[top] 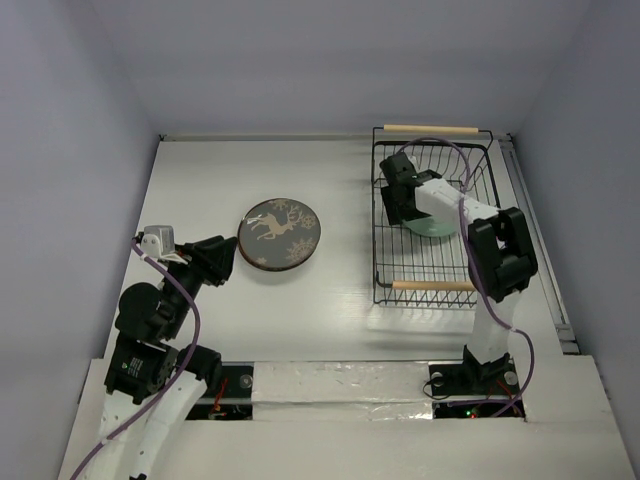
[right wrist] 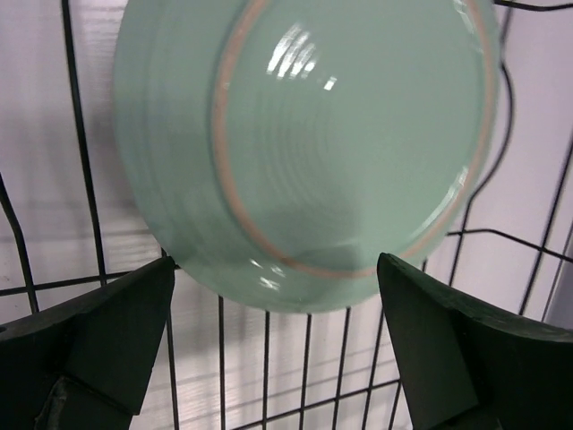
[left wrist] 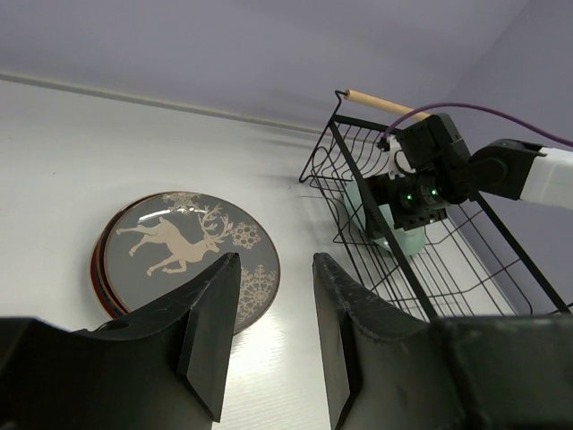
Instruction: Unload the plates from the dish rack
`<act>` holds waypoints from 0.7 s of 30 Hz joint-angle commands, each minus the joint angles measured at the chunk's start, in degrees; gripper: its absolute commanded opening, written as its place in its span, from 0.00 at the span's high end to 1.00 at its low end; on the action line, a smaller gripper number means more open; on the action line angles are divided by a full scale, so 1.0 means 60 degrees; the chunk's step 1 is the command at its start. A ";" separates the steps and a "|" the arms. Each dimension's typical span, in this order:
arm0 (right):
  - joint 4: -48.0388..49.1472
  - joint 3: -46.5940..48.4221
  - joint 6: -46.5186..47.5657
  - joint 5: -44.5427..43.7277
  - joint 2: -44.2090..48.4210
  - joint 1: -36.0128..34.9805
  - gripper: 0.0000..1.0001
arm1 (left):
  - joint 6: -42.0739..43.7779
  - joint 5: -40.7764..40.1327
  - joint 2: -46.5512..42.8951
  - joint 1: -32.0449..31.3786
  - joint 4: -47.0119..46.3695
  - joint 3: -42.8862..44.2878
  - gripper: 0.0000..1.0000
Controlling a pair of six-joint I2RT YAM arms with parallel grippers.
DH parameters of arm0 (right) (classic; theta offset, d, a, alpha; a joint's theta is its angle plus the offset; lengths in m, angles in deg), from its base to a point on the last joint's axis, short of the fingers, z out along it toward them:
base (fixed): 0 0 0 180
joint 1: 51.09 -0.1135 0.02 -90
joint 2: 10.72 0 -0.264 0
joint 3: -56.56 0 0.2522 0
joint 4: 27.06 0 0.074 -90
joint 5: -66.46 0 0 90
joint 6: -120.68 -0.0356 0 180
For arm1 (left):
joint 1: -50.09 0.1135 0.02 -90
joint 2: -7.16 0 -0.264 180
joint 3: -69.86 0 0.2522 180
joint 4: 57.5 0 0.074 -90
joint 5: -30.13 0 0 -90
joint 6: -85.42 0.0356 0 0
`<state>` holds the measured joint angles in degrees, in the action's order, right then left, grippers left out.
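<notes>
The white table carries two groups of things. The black wire dish rack sits on my right side, and a stack of plates lies flat to its left, a brown deer-and-snowflake plate on top.

One plate is in the rack, the mint green plate. Everything turns on how it lies from my right gripper. That hand is down inside the rack, fingers spread wide and holding nothing. The plate is directly ahead of it, its foot-ringed underside turned square to my wrist. Its lower rim hangs in the gap between my two fingers, touching neither as far as I can see.

My fingers open along the plate's face, not across its thin edge. So I judge that closing here would not pinch the rim. The wrist would need to turn or shift until one finger is on each face. The plate seems to lean on the wires rather than lie flat, though I cannot tell at what tilt.

My left gripper hangs narrowly parted and empty near the stack, well apart from the rack. The right arm is plainly the nearer one.
</notes>
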<state>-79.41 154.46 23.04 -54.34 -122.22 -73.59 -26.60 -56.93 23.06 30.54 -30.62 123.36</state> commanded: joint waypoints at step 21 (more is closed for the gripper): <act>-0.0497 -0.0357 -0.0602 -0.0989 0.0537 0.0000 0.00 | -0.0050 0.0008 -0.0145 -0.0155 -0.0415 -0.0077 0.65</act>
<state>-82.69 150.42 19.90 -58.10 -119.18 -73.59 -26.60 -56.95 22.97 29.99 -30.62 123.36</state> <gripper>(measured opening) 0.995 0.349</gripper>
